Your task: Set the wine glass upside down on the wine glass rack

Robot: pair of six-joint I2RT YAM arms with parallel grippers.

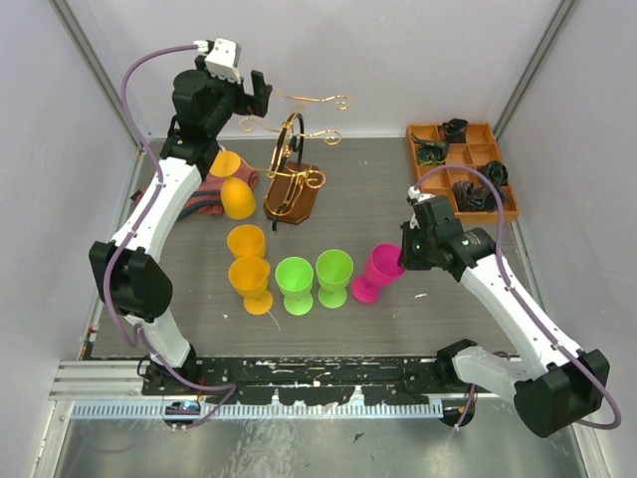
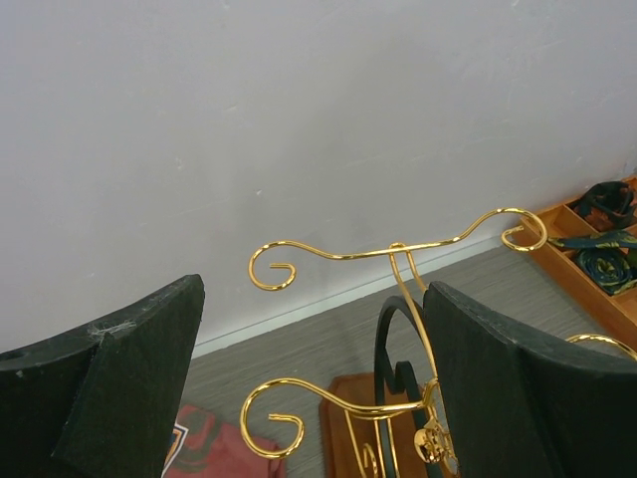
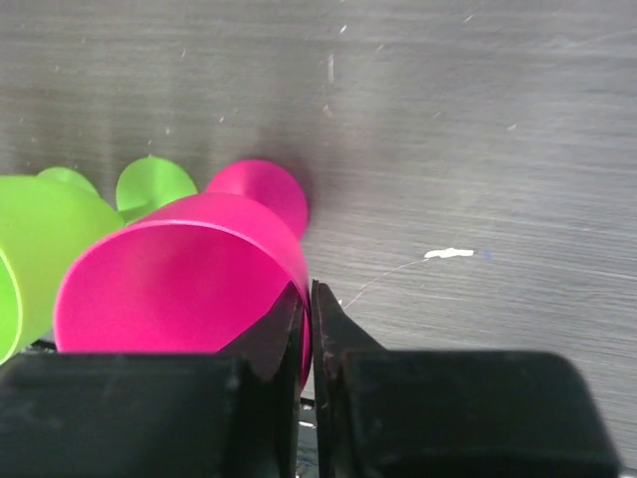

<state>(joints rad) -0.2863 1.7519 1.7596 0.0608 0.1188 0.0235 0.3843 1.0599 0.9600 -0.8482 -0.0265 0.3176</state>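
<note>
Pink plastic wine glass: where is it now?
Top view: the pink plastic wine glass sits right of centre, beside a green plastic glass, rim pinched by the right hand.

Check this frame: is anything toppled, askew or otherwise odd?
Yes. One orange glass lies on its side beside the rack. The pink glass leans, its rim pinched by the right gripper. A small white fleck lies near it.

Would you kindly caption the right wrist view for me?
Right gripper pinches the pink wine glass at its rim, green glasses alongside.
</note>
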